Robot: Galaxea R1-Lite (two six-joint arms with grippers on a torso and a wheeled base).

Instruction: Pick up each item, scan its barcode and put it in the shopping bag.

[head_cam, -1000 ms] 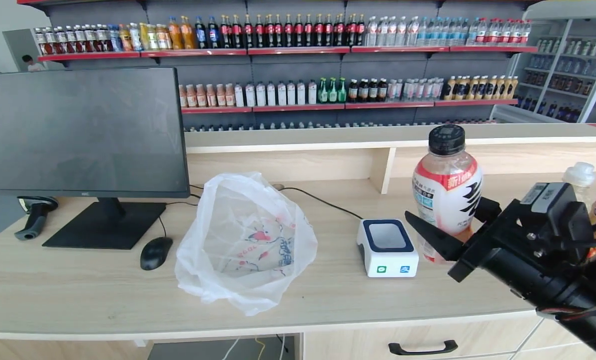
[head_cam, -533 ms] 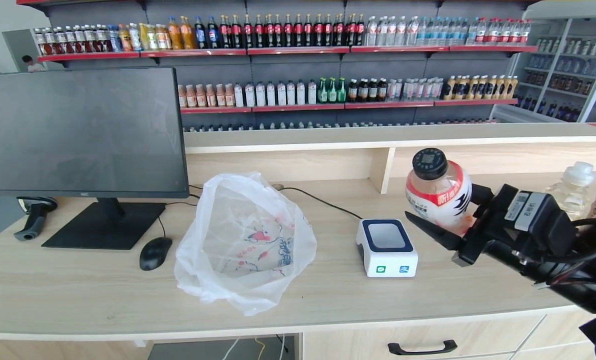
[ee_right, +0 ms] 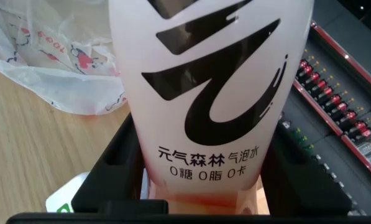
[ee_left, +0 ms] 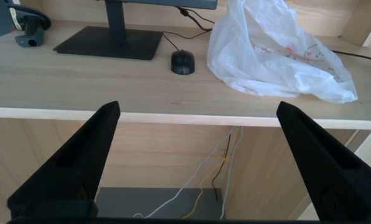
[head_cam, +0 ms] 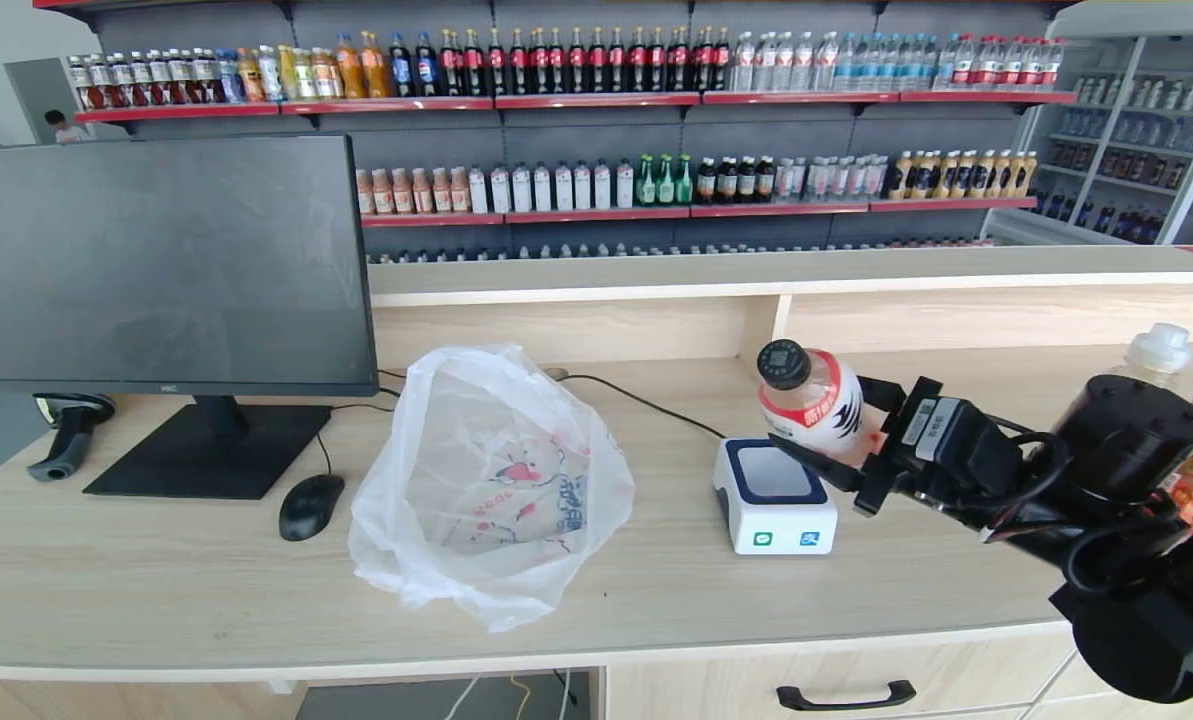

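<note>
While in right claw (head_cam: 822, 420), bottle (head_cam: 808, 393) aslant, cap-leftward

The bottle (head_cam: 814, 400) has a milky white body with bold black brush strokes, a red band near the neck and a black cap; its base seems tinted peach-pink. The right gripper (head_cam: 828, 420) is black. The shopping bag (head_cam: 491, 480) is translucent white with red and blue print. The scanner (head_cam: 774, 497) is white, its window framed in navy, with a green and a blue square in front. The counter (head_cam: 156, 590) is pale wood grain.
</note>
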